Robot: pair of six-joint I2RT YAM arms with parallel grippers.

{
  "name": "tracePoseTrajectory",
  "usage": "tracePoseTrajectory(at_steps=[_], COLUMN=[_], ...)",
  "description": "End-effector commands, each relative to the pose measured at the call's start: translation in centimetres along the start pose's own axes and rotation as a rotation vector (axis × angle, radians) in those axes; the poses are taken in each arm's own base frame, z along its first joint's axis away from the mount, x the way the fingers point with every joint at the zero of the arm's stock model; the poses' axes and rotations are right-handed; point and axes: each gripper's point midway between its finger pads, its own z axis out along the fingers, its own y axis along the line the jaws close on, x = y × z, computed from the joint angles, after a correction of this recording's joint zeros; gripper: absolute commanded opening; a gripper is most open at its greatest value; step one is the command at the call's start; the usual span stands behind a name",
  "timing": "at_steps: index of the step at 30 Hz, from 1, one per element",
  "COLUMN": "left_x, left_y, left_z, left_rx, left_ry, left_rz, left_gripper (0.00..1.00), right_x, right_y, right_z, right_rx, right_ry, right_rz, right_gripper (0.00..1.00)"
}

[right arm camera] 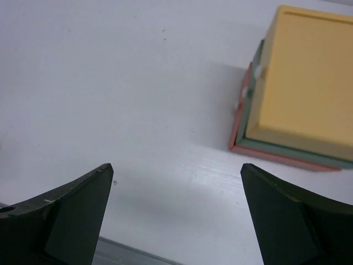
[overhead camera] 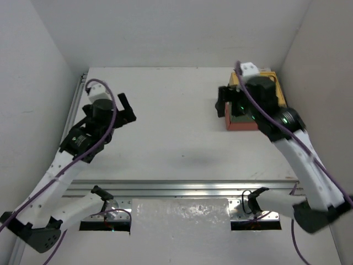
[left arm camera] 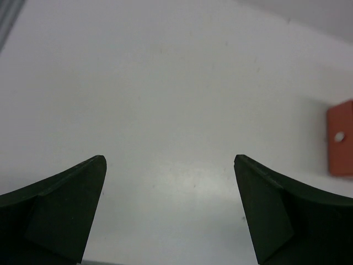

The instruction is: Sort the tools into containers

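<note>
The containers stand stacked at the far right of the table: a yellow box (right arm camera: 309,72) on top, a dark green one (right arm camera: 287,147) under it and a red-orange one (right arm camera: 240,121) at the bottom. In the top view the right arm covers most of the stack (overhead camera: 243,125). My right gripper (right arm camera: 176,167) hangs open over bare table just left of the stack, nothing between its fingers. My left gripper (left arm camera: 170,160) is open and empty over the left half of the table (overhead camera: 124,109). No tools show in any view.
White walls close in the table on the left, back and right. A metal rail (overhead camera: 182,186) runs along the near edge by the arm bases. The red-orange box's front (left arm camera: 340,138) shows at the right edge of the left wrist view.
</note>
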Motion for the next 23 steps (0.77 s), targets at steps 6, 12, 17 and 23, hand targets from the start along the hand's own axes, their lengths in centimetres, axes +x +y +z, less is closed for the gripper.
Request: tracePoseTrajectory(at_steps=[6, 12, 17, 23], left_x=[-7.5, -2.3, -2.5, -1.5], left_y=[7.2, 9.1, 8.8, 7.9], left_z=[-7.0, -6.9, -8.3, -6.6], left_rx=[-0.191, -0.105, -0.003, -0.011], left_ry=[-0.374, -0.405, -0.458, -0.397], left_rz=[-0.138, -0.167, -0.2, -0.166], left_gripper=[1.0, 1.0, 1.0, 1.0], right_x=[8.3, 13.9, 15.6, 16.6], right_y=[-4.4, -5.9, -6.2, -6.0], right_z=[-8.3, -9.2, -8.4, -7.6], right_rx=[0.133, 0.172, 0.187, 0.19], right_ry=[-0.094, -0.083, -0.066, -0.04], right_rz=[0.157, 0.153, 0.131, 0.165], right_gripper=[0.99, 0.99, 0.99, 0.99])
